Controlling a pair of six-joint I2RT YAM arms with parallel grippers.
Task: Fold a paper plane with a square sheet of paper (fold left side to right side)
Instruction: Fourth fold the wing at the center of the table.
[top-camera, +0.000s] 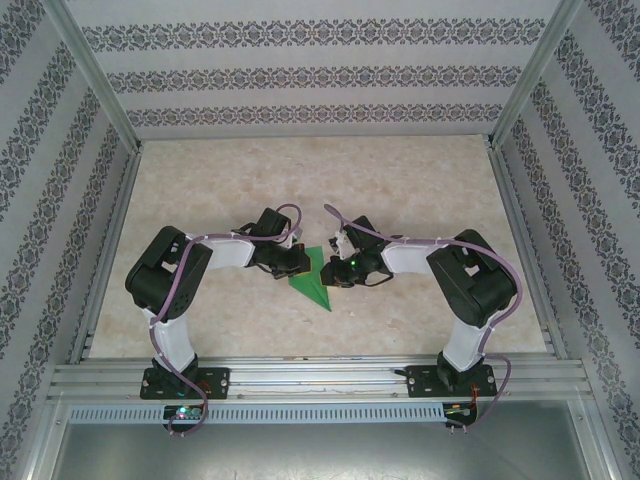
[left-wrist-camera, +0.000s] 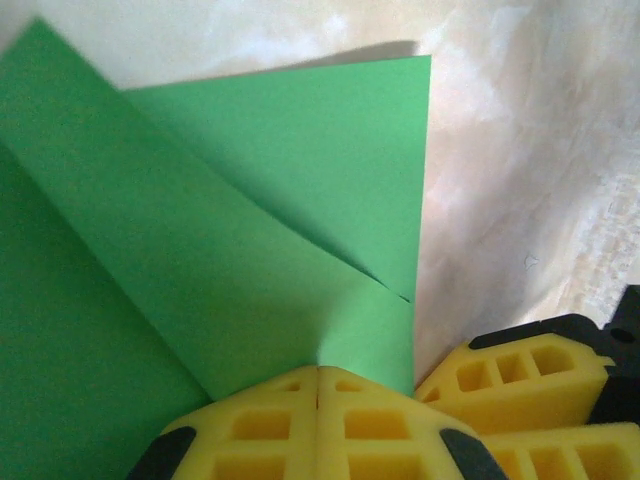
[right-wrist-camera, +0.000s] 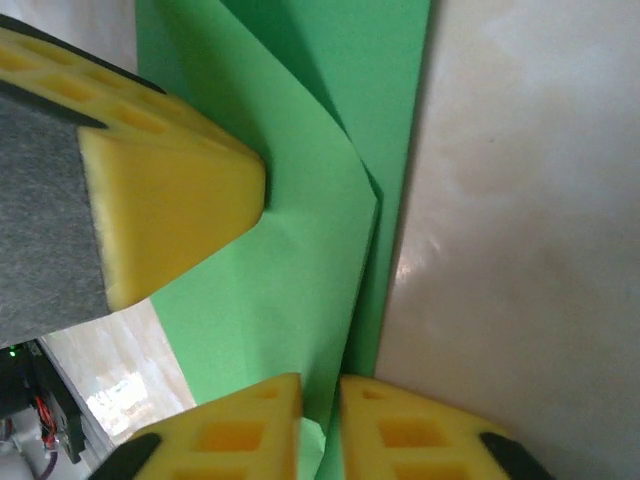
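Where both arms meet on the tabletop (top-camera: 400, 190): paper plane (top-camera: 313, 280) sits between the two end effectors, sharp point aimed toward the arm bases.
paper state: bright green, folded to a pointed dart shape; wrist views show layered flaps with a diagonal crease.
left end effector (left-wrist-camera: 318, 385): clenched, yellow fingers pressed together at the seam, tips at the paper's edge; cannot tell if paper is pinched between them.
right end effector (right-wrist-camera: 320, 405): opening at the paper plane, a green fold sits in the narrow gap between its fingers.
spacing: end effectors close together; left one's yellow tip touches the paper just ahead and left of the right one's tips.
surface: marbled beige, visible right of the paper in both wrist views.
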